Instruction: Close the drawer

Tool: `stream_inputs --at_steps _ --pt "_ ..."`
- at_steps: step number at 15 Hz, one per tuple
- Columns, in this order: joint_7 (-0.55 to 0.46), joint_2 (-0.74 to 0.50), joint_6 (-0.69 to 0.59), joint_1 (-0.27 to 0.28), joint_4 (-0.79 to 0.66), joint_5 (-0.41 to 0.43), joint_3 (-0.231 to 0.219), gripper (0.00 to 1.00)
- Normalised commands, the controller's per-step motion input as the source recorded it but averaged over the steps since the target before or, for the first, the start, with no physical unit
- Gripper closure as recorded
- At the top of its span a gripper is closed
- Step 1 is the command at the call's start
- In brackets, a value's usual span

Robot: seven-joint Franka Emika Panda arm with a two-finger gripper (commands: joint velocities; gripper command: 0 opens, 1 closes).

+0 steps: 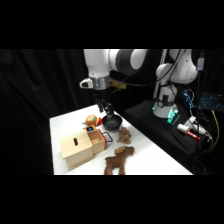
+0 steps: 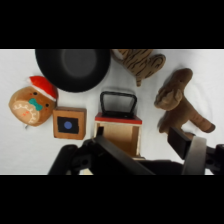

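Note:
The pale wooden box (image 1: 79, 149) with a dark top slot stands at the table's front left. Its drawer (image 1: 101, 140) is pulled out toward the table's middle. In the wrist view the drawer (image 2: 121, 136) shows an open inside, a red front edge and a dark loop handle (image 2: 118, 103). My gripper (image 1: 106, 108) hangs above the table, higher than the drawer and a little behind it, touching nothing. The wrist view has the gripper (image 2: 136, 140) open, its fingers (image 2: 192, 150) apart over the drawer with nothing between them.
A black bowl (image 1: 112, 121) (image 2: 73, 68) sits just beyond the drawer front. A gingerbread plush (image 2: 32, 103) and a small wooden cube with a blue dot (image 2: 69, 123) lie beside it. A brown plush animal (image 1: 117, 160) (image 2: 180, 103) and a striped plush (image 2: 142, 62) lie to the drawer's other side.

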Motion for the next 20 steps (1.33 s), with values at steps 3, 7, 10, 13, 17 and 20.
stream_inputs --at_steps 3,7,10,13,17,20 --pt "0.02 0.14 0.15 -0.035 0.04 0.099 0.013 0.00" --pt "0.03 0.30 0.40 -0.045 0.01 0.141 0.017 0.00" --pt "0.00 0.30 0.34 -0.054 0.03 0.156 0.040 0.00" --pt "-0.03 0.22 0.20 -0.065 0.03 0.138 0.063 0.00" --pt "-0.08 0.14 0.18 -0.089 0.04 0.152 0.101 0.00" --pt "-0.06 0.16 0.30 -0.067 0.07 0.113 0.103 0.00"
